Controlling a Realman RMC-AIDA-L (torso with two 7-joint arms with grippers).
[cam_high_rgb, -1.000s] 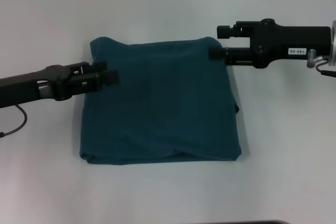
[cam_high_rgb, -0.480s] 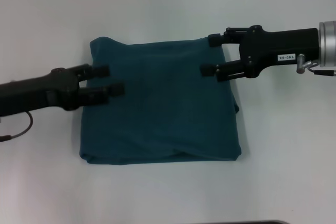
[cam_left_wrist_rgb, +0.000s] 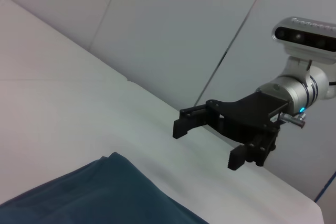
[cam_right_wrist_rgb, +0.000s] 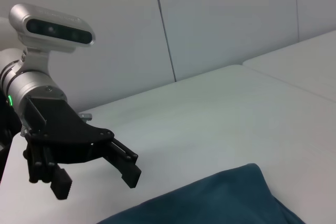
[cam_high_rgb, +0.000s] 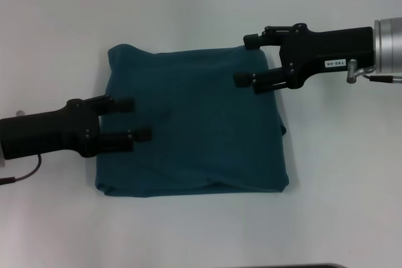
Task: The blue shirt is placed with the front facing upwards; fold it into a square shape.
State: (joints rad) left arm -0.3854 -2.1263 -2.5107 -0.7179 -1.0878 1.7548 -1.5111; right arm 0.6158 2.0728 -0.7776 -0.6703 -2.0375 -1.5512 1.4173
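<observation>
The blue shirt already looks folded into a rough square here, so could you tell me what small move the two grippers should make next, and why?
Probably draw both arms back off the cloth. The blue shirt lies flat as a near-square bundle, and the left gripper and right gripper are both open above its side edges, holding nothing. Its lower right edge bulges slightly, so a light tidy there might follow.

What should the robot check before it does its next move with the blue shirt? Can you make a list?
1. Blue shirt folded into a squarish block: ok.
2. Left gripper open, holding nothing: ok.
3. Right gripper open, holding nothing: ok.
4. Both grippers lifted off the cloth: ok, judging by the wrist views.
5. Edges neat: not ok, a small bulge sticks out on the robot's right side.
6. Lettering side: cannot tell, no print shows.
</observation>
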